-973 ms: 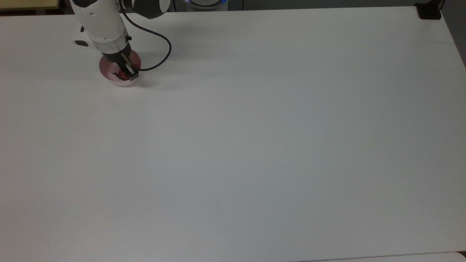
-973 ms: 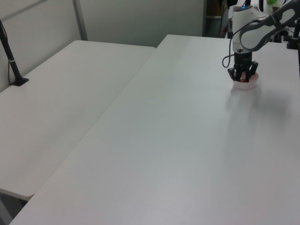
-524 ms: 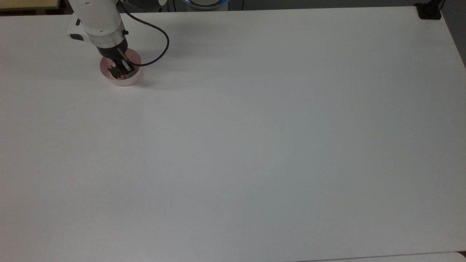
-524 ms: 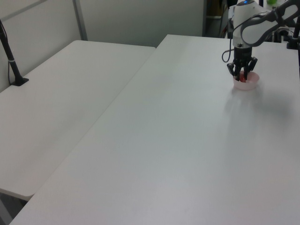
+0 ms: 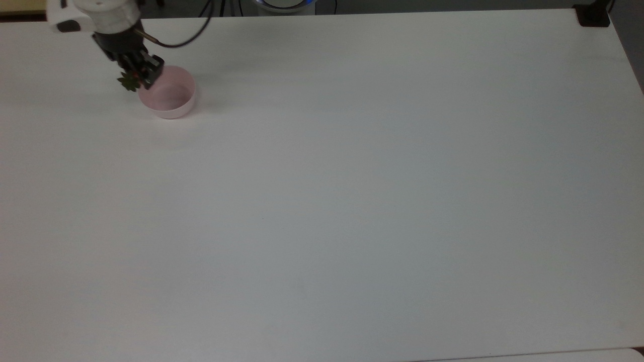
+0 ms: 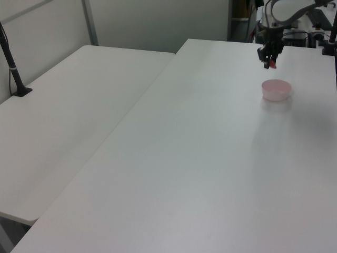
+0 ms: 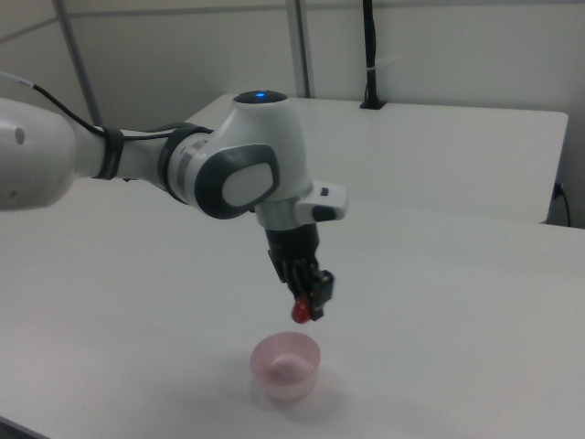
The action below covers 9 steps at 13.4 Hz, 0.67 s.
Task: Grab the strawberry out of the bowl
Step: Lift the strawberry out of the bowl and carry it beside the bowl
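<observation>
Robotics lab or test room, not home. Large plain white counter (image 5: 352, 201), bare save for one small pink bowl (image 5: 168, 98). Second white counter (image 6: 68, 121) butted alongside at left view's left. White and grey industrial arm (image 7: 210, 169) with blue status light, black cable trailing. Pale partition walls with metal uprights (image 6: 89, 22) behind. Black clamp-mounted pole (image 6: 13, 68) on far counter, another at top view's far right corner (image 5: 593, 15).

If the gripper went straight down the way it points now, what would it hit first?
Probably the bowl. In the right view the gripper points down, shut on the strawberry, above the bowl's rim. The top view puts it at the bowl's edge, so it might clip the rim or reach the table.
</observation>
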Motion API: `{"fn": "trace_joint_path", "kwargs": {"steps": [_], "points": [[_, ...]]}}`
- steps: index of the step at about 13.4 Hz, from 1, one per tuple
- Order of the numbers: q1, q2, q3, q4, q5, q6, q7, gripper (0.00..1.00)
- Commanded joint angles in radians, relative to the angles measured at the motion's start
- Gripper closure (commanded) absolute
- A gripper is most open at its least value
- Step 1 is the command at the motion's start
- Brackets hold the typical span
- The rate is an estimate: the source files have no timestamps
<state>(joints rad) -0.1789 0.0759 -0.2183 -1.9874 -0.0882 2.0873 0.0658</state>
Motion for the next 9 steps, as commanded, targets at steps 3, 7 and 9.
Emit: {"fn": "trace_joint_path", "kwargs": {"steps": [3, 7, 9], "points": [[-0.171, 0.177, -0.015, 0.162, -0.005, -0.009, -0.669, 0.76], [-0.283, 0.274, -0.015, 0.167, -0.007, 0.123, -0.724, 0.75], [-0.315, 0.306, -0.015, 0.163, -0.007, 0.204, -0.725, 0.75]]}}
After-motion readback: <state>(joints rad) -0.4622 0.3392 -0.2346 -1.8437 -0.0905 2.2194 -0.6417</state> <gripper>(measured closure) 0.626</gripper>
